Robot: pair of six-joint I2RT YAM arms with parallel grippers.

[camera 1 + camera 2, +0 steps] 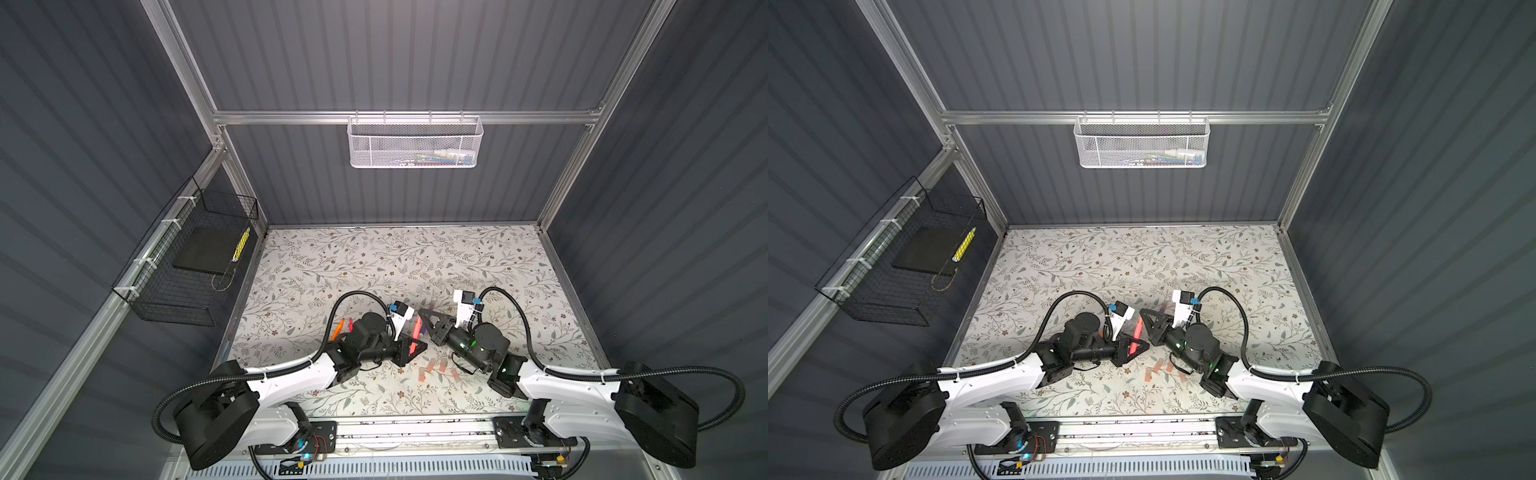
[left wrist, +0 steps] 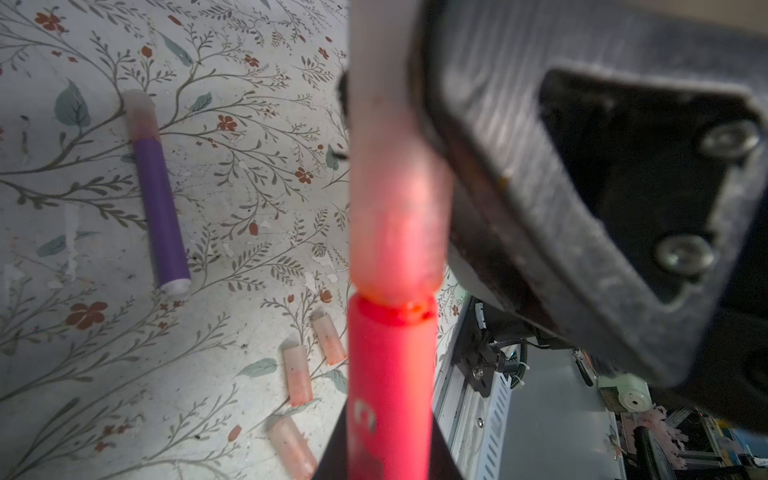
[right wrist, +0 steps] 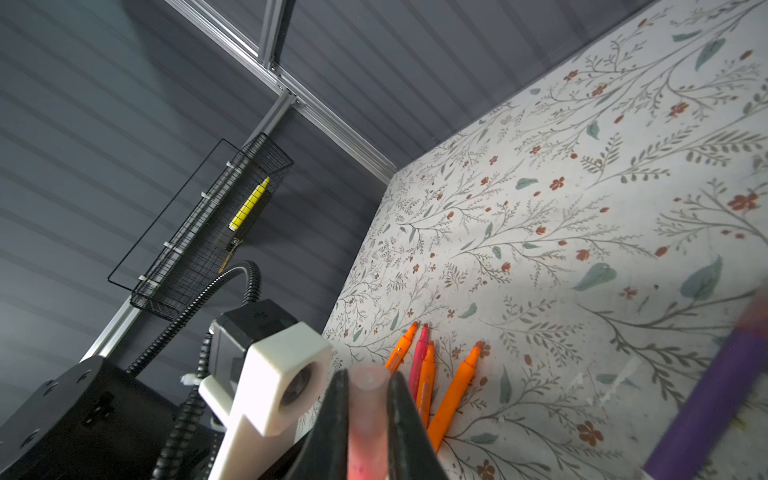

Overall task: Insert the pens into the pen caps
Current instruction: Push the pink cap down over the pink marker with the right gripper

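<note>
Left claw (image 1: 410, 348) clamped on slim pink-red marker pen (image 2: 388, 374), right claw (image 3: 368, 386) clamped on stubby translucent pinkish cap (image 2: 397, 232), above floral counter (image 1: 374, 257) middle, left wrist view alone shows cap meeting pen tip, right wrist view four uncapped pens (image 3: 453, 399) lying left.

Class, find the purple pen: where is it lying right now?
In the left wrist view the purple pen lies capped on the floral table, beside the pink-red pen that the left gripper holds, with three loose caps nearby.
</note>
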